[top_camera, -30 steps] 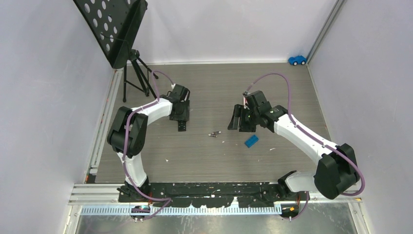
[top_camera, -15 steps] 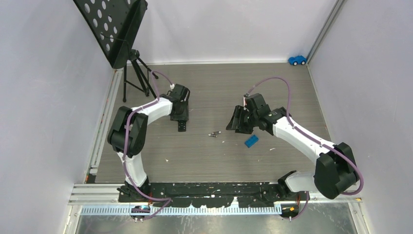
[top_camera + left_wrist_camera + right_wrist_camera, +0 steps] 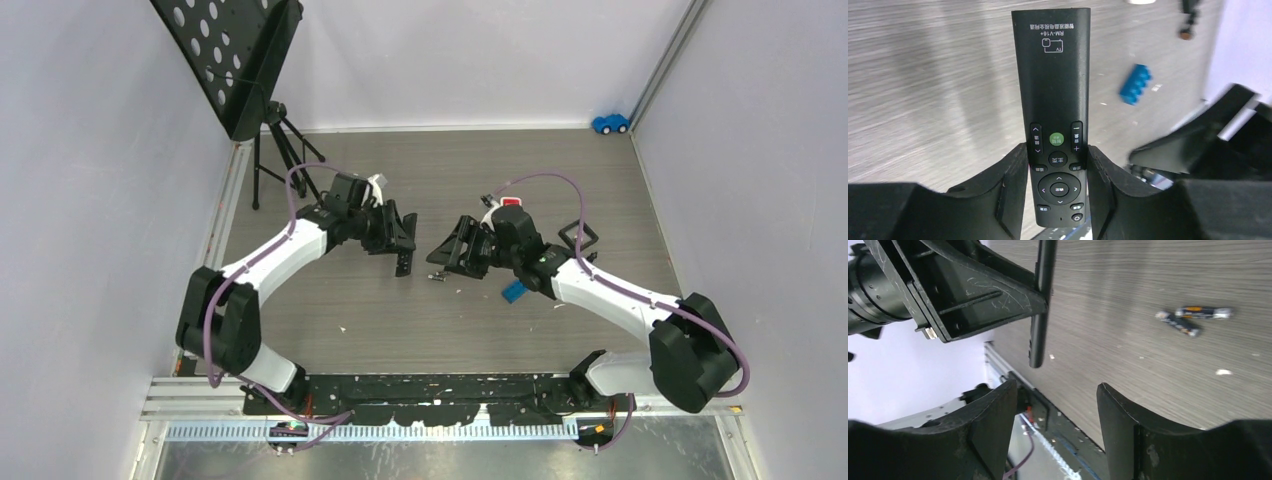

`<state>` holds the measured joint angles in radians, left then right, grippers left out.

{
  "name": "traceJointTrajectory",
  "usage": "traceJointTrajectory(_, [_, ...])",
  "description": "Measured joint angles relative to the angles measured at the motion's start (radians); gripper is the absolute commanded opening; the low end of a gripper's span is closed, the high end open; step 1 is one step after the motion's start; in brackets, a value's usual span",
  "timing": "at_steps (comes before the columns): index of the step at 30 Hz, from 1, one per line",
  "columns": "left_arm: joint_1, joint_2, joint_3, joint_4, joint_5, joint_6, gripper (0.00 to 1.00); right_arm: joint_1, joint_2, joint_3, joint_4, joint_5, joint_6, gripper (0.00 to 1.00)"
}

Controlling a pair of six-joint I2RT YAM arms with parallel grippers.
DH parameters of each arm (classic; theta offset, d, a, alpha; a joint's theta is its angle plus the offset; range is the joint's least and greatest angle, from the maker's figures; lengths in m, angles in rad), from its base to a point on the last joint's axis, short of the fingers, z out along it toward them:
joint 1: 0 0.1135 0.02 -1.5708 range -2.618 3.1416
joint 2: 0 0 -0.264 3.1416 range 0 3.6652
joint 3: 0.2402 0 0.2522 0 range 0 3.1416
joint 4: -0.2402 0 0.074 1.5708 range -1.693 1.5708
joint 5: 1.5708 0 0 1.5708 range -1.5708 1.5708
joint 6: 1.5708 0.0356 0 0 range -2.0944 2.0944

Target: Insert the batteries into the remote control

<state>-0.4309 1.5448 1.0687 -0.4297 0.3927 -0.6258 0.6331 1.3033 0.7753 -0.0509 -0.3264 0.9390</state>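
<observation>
My left gripper is shut on a black remote control, clamped at its button end and held above the table, buttons facing the left wrist camera. In the right wrist view the remote shows edge-on. Two dark batteries with silver ends lie together on the table, one with an orange label; the top view shows them just below the gap between the grippers. My right gripper is open and empty, facing the left gripper from the right. No green battery is visible.
A blue rectangular block lies right of the batteries, partly under the right arm; it also shows in the left wrist view. A black music stand stands at the back left. A blue toy car sits in the back right corner.
My left arm has swung right and nearer with the remote in its grip. My right gripper has moved left toward it, above the batteries. Batteries and block have not moved.
</observation>
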Motion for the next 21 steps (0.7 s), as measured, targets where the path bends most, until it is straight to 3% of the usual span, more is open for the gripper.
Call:
traceJointTrajectory(13, [0.0, -0.159, -0.146, 0.343, 0.275, -0.326, 0.0, 0.047, -0.029, -0.063, 0.323, -0.05, 0.211, 0.69])
traceJointTrajectory(21, [0.0, -0.181, -0.206, 0.592, 0.353, -0.521, 0.0, 0.06, -0.029, -0.113, 0.483, -0.086, 0.297, 0.64])
